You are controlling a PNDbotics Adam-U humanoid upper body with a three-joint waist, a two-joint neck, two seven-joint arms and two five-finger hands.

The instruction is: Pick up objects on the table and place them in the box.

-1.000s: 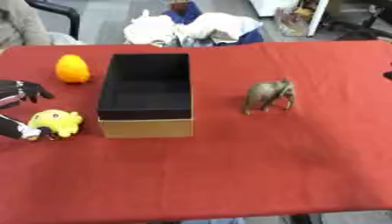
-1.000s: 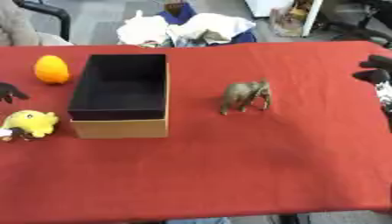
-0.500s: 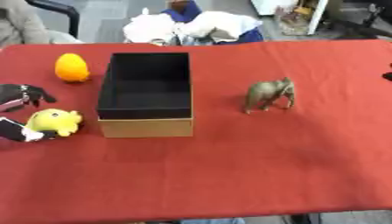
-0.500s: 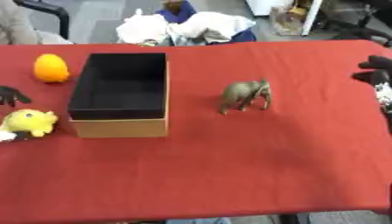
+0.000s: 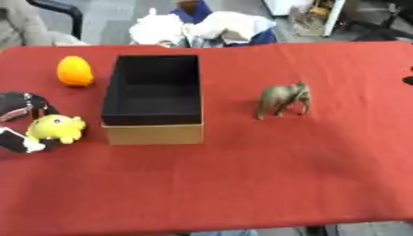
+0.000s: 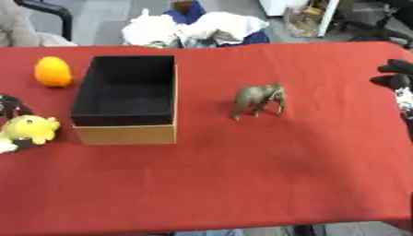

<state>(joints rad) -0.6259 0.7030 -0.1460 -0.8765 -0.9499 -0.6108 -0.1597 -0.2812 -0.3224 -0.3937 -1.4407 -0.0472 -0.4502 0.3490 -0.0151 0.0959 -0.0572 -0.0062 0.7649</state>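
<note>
An open black box [image 5: 153, 99] with tan outer walls stands left of centre on the red table [image 5: 242, 175]. A yellow soft toy [image 5: 56, 128] lies to its left. My left hand [image 5: 20, 107] reaches in from the left edge, its fingers curled over the toy's far side and its thumb [image 5: 16, 140] at the near side. An orange round toy [image 5: 74, 71] sits behind them. A brown elephant figure [image 6: 258, 98] stands upright right of the box. My right hand [image 6: 393, 78] rests at the right edge, fingers relaxed, holding nothing.
White and blue cloth [image 5: 202, 25] is piled just past the table's far edge. A chair [image 5: 56, 9] stands at the far left. Bare red cloth runs along the front of the table.
My left hand's fingers have come down and closed in on the yellow toy. The toy, box, elephant and right hand have stayed put.
</note>
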